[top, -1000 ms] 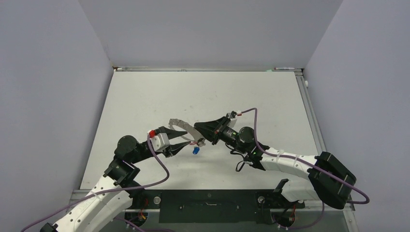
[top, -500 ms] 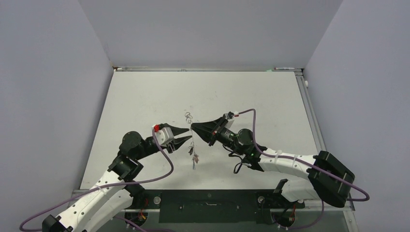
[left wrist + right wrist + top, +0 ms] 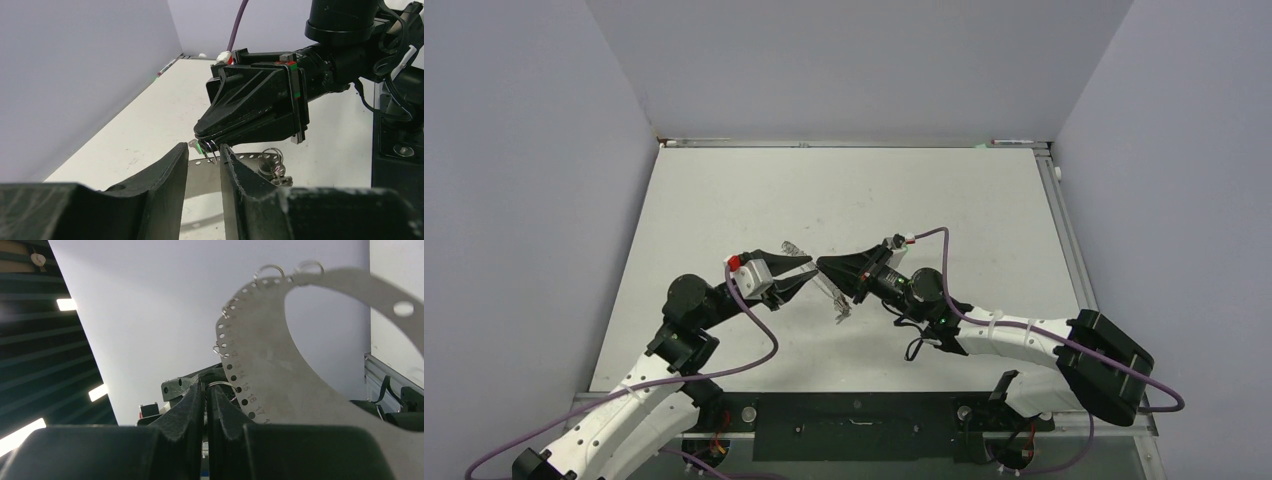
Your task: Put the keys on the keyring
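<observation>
The keyring [image 3: 836, 300] is a flat silver crescent with numbered holes and small wire rings. It hangs slanted between my two grippers, above the table. It fills the right wrist view [image 3: 280, 355] and shows behind my left fingers [image 3: 205, 170]. My right gripper [image 3: 822, 265] is shut on a wire ring of the keyring, which sticks out at its tip [image 3: 201, 139]. Its jaws are pressed together in its own view [image 3: 205, 385]. My left gripper [image 3: 807, 270] faces it tip to tip, jaws apart, holding nothing [image 3: 205, 147]. The red and blue keys are not visible.
A cluster of small split rings [image 3: 272, 162] hangs on the keyring's lower end. The white table [image 3: 724, 200] lies under both arms, with grey walls on three sides. A black base rail [image 3: 854, 425] runs along the near edge.
The keyring hung straight down from my right gripper half a second ago and now lies slanted. My left gripper has shifted slightly forward and up. The blue key seen one second ago no longer shows.
</observation>
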Action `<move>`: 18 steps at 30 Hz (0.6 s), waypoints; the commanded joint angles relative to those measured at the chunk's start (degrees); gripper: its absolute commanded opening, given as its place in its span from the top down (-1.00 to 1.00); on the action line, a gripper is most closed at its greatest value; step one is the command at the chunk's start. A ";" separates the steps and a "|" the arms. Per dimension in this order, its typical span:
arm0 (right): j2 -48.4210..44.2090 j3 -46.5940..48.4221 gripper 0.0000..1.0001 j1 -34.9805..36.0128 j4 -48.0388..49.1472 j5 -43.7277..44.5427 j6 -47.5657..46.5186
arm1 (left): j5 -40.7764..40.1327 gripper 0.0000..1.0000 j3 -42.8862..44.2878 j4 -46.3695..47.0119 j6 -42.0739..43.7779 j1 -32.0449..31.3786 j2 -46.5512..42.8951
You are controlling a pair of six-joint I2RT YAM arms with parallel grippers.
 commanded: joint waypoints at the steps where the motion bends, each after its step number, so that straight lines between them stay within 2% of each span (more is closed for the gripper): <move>1: -0.15 2.23 0.89 0.66 8.32 1.18 0.63 | 0.51 0.47 0.74 3.00 -0.65 0.39 0.27; 8: -0.92 1.71 0.89 0.87 9.06 3.06 0.33 | 1.12 0.44 0.70 2.20 -0.87 0.39 0.60; 15: -1.10 4.13 0.89 1.75 5.19 3.45 -1.38 | 1.00 0.43 0.40 3.47 -2.83 0.30 0.59; 18: 0.14 3.84 0.89 2.69 7.67 4.32 -1.01 | 0.90 0.43 0.26 3.72 -3.24 0.30 0.70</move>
